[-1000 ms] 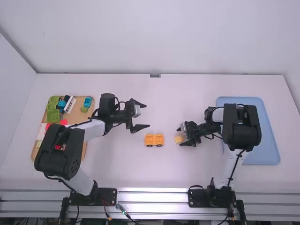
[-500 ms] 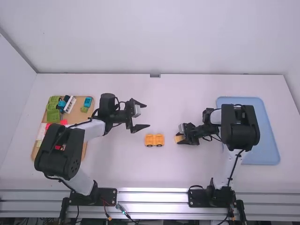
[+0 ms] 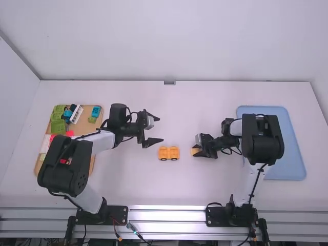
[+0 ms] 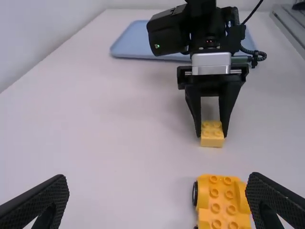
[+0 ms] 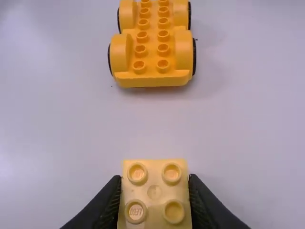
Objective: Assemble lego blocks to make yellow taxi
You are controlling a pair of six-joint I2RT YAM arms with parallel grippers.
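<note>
Yellow block [image 3: 195,151], partly hidden from above, is gripped by right fingers [image 3: 202,155]; left fingers [image 3: 151,142] gape wide.

A white table [image 3: 169,192] holds a yellow car base [image 3: 163,152], a tan board [image 3: 84,126] to its left, a blue tray [image 3: 293,143] to its right.

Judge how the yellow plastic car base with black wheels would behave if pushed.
The yellow plastic car base would probably roll along its length, since black wheels line both long sides. It looks unlikely to tip, sitting low and wide on the table. Its moulded, studded body suggests stiff, fairly light plastic that should barely flex when squeezed.
</note>
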